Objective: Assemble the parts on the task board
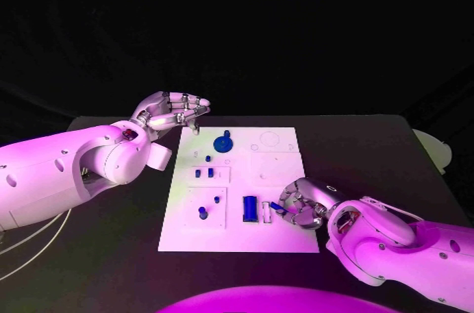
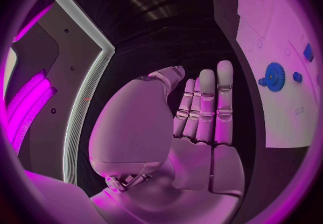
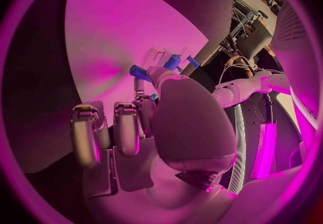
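The white task board (image 1: 281, 169) lies in the middle of the table. On it are a blue gear (image 1: 224, 144), a blue block (image 1: 251, 208) and small blue pieces (image 1: 203, 174) further left. My right hand (image 1: 306, 203) is at the board's near right side and pinches a small blue part (image 1: 279, 207) by its fingertips, right of the block. The right wrist view shows that part (image 3: 138, 70) at the fingertips of the right hand (image 3: 145, 127). My left hand (image 1: 173, 111) hovers over the board's far left corner, holding nothing. In its wrist view the left hand (image 2: 202, 116) has its fingers stretched out, with the gear (image 2: 274, 77) beyond them.
The black table (image 1: 375, 155) surrounds the board. Empty outlined recesses (image 1: 272, 142) mark the board's far right part. Two more blue pieces (image 3: 182, 61) stand on the board beyond the right hand's fingertips.
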You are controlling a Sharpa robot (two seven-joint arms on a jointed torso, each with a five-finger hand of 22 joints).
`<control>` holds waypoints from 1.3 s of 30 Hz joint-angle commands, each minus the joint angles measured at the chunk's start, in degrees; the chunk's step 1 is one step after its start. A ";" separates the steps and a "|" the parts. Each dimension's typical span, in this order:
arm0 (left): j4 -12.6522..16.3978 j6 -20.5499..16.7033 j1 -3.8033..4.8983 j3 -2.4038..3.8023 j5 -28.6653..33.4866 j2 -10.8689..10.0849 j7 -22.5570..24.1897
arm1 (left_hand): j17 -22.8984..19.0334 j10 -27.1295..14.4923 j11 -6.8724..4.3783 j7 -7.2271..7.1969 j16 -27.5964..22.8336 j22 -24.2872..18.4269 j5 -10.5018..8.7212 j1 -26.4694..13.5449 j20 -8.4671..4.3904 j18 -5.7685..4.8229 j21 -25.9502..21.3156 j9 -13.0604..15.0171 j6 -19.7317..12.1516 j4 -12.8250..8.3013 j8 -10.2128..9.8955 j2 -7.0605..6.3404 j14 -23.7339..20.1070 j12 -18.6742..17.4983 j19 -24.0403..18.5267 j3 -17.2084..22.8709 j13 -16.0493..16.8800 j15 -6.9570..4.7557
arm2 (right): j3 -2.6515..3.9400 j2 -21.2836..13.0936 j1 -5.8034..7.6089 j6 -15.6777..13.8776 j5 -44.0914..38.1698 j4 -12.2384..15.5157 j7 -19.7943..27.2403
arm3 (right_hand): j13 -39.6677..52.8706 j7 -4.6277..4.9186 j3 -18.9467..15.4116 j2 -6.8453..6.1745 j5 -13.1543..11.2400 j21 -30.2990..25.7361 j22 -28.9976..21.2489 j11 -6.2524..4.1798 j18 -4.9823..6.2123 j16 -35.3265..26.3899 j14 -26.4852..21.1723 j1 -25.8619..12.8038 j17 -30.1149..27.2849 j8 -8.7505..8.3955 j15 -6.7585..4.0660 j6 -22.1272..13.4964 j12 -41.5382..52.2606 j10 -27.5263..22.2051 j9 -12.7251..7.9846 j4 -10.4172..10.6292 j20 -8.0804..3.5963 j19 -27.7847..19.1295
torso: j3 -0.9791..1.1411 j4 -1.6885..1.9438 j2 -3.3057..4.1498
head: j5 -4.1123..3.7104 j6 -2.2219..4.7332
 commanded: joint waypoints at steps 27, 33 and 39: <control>0.32 0.87 0.03 0.04 0.25 0.00 0.21 | -0.08 -0.49 -0.02 -0.09 0.25 -0.03 0.38 -0.18 0.14 0.86 -0.26 -0.09 -0.44 0.16 0.19 0.22 -0.50 0.30 -0.38 0.31 -0.07 -0.07 | -0.04 4.18 -0.85 2.51 6.21 -3.40 0.22 | 6.70 -0.20 2.76 0.63 -5.18 0.25 15.08 0.27 -0.38 0.21 4.38 -16.16 7.43 2.30 0.31 1.70 1.48 0.60 3.29 -0.99 -0.17 5.88 | 0.09 -0.09 0.00 | 0.12 -0.33; 0.32 0.87 0.03 0.04 0.25 -0.03 0.19 | -0.08 -0.49 -0.02 -0.09 0.25 -0.03 0.38 -0.18 0.14 0.86 -0.26 -0.09 -0.44 0.16 0.19 0.22 -0.50 0.30 -0.38 0.31 -0.07 -0.07 | -0.04 4.40 -0.85 2.66 6.04 -3.52 0.35 | 6.77 -0.20 2.37 0.12 -7.53 0.25 15.08 0.27 -0.38 0.20 4.38 -18.21 7.41 2.31 0.30 1.79 1.51 0.62 3.29 -0.99 -0.17 5.88 | 0.06 -0.05 -0.02 | 0.12 -0.41; 0.33 0.85 0.03 0.04 0.25 -0.11 0.15 | -0.08 -0.49 -0.02 -0.09 0.25 -0.03 0.38 -0.18 0.14 0.86 -0.26 -0.09 -0.44 0.16 0.19 0.22 -0.50 0.30 -0.38 0.31 -0.07 -0.07 | -0.04 4.37 -0.85 2.43 5.73 -3.53 0.51 | 6.76 -0.29 -1.29 -1.38 -1.21 0.25 15.08 0.20 -0.38 0.17 4.35 -22.53 7.35 2.49 0.23 1.90 1.36 0.56 3.52 -0.94 -0.27 5.88 | 0.05 -0.03 0.01 | 0.14 -0.39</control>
